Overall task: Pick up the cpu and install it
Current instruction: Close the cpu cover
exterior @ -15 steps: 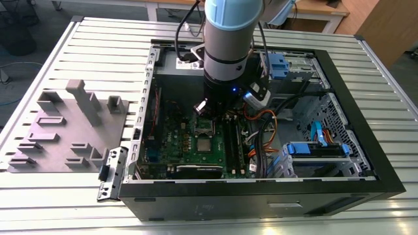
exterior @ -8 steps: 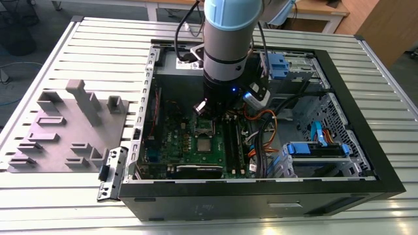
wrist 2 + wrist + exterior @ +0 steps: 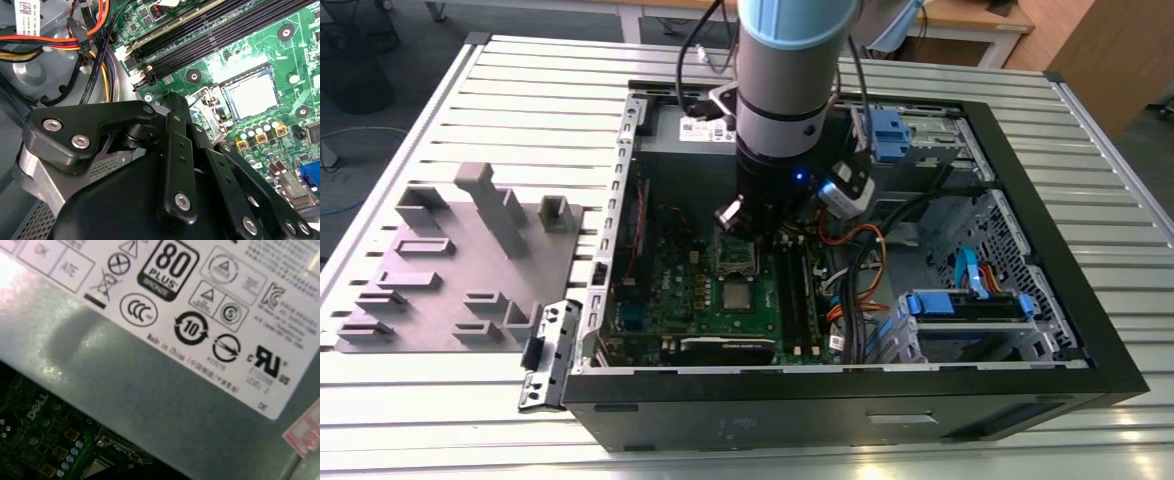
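Cpu — lying on green board in second wrist view.

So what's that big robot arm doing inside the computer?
The robot arm is reaching down into an open computer case to fit its chip. Its hand hangs just above the green motherboard, beside the memory slots. The cpu, a small silvery square, seems to sit in its socket, with the shiny metal socket frame flipped open next to it. The hand is close to the cpu but not on it.
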`<action>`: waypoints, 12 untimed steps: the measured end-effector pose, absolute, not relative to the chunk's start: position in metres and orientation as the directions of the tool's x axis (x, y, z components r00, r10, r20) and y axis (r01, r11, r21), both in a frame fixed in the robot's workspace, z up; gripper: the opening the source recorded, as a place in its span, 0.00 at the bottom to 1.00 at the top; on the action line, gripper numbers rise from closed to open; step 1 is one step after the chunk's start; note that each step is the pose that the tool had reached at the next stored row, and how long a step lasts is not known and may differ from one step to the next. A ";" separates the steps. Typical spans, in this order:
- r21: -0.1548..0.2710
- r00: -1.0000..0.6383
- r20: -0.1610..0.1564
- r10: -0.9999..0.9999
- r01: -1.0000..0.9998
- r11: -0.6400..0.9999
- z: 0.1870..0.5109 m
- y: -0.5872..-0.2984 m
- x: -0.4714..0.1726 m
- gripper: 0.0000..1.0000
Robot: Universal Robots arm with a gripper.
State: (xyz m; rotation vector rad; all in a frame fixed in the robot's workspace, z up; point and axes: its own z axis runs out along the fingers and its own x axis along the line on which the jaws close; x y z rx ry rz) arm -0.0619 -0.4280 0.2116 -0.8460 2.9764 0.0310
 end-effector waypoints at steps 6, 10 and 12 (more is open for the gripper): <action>0.007 -0.849 -0.051 -0.525 -0.526 0.850 0.217 -0.430 -0.061 0.11; 0.007 -0.850 -0.050 -0.525 -0.526 0.850 0.218 -0.433 -0.059 0.11; 0.007 -0.850 -0.050 -0.525 -0.526 0.850 0.218 -0.433 -0.058 0.11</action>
